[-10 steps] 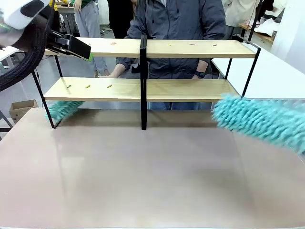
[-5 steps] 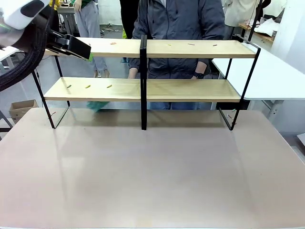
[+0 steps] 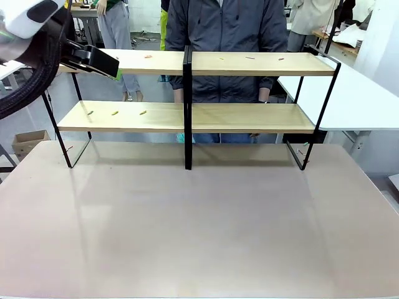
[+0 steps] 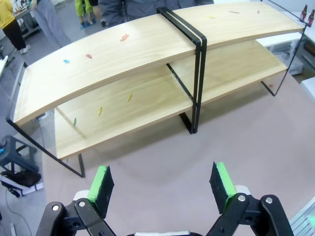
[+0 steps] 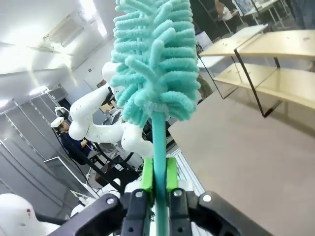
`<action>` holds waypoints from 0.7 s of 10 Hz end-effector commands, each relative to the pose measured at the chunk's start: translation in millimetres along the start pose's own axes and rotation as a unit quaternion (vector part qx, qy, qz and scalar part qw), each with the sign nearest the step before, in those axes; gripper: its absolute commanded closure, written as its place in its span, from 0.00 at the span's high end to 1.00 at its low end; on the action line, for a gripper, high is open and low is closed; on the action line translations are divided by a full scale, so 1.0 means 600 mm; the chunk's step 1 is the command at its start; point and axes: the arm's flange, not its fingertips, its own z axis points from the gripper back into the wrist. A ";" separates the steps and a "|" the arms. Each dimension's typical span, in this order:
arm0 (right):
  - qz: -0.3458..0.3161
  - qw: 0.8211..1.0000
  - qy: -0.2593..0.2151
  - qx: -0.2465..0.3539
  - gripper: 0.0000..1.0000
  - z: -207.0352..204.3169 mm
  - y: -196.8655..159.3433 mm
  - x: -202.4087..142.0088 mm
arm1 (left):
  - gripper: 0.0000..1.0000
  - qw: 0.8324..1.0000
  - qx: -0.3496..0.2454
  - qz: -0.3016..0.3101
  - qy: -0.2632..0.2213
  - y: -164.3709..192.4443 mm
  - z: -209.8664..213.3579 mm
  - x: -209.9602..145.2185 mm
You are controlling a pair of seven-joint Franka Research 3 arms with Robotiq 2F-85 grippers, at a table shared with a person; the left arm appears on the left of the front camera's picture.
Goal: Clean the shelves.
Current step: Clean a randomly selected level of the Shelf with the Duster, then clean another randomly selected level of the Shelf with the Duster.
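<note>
Front, shelves: the shelves stand on the table's far side. Their long axis runs left to right and the open face is toward the robot. A person is just behind.
Front, left gripper: the left gripper is raised at the left.
Left wrist, claw: it is wide and empty. Scraps lie on both boards.
Right wrist, claw: the right gripper is clamped on the duster, head up, well apart from the shelves.
Risk: a wide swing in could clip the frame or the person.
</note>
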 end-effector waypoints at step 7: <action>0.014 1.000 0.005 -0.005 0.12 0.000 0.010 0.009 | 1.00 1.000 0.004 0.000 -0.003 0.002 0.001 0.000</action>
